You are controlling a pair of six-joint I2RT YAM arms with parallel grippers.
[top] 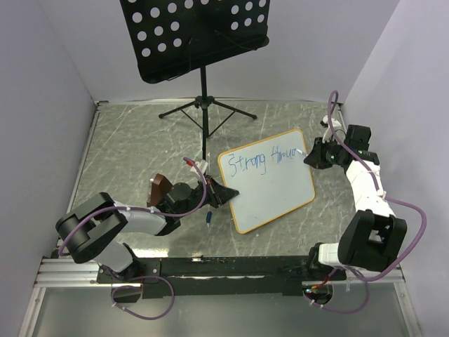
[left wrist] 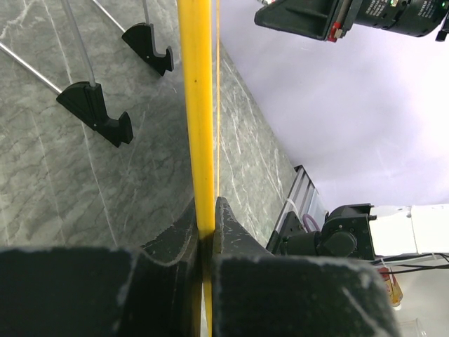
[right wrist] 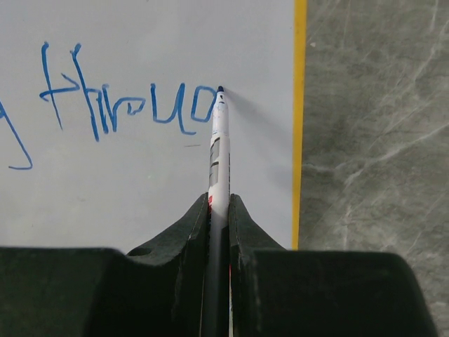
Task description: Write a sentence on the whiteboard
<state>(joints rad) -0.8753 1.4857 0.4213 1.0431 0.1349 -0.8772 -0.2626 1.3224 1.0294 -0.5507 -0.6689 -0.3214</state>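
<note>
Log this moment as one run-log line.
left gripper: shut on tan-orange-framed white whiteboard | right gripper: shut on white marker, tip on board | blue handwritten sentence: "Strong throu", unfinished

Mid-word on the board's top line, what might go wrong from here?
1. The marker tip in the right claw sits close to the frame, with the sentence unfinished: remaining letters may run onto it.
2. The left claw pinches only the whiteboard edge; pen pressure could pivot the board.
</note>
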